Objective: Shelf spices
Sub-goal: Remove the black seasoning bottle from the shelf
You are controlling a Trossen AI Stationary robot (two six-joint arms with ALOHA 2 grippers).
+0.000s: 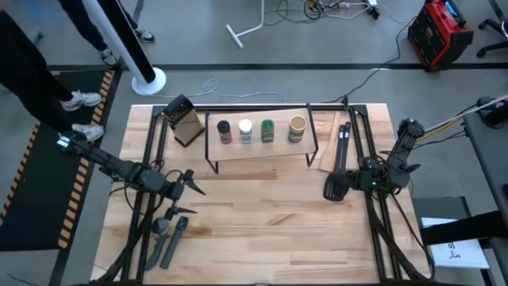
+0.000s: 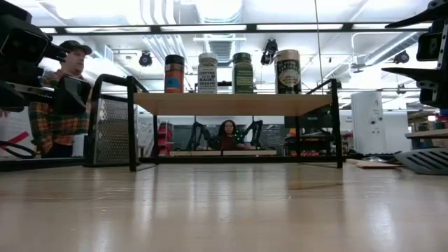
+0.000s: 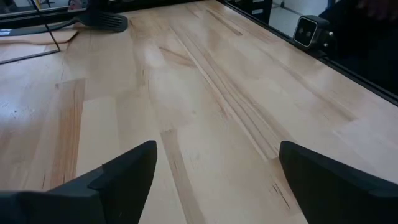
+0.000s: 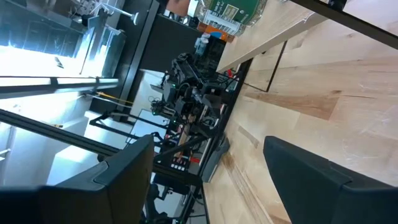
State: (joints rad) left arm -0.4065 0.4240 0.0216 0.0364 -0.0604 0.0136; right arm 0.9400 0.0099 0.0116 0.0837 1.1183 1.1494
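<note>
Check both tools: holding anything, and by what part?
Nothing held. Left tool and right tool are open and empty; all four spices stand on the shelf.

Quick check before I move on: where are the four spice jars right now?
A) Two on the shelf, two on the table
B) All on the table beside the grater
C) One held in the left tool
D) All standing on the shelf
D: the four spice jars stand in a row on the shelf, and the low view shows the same; both tools are empty.
</note>
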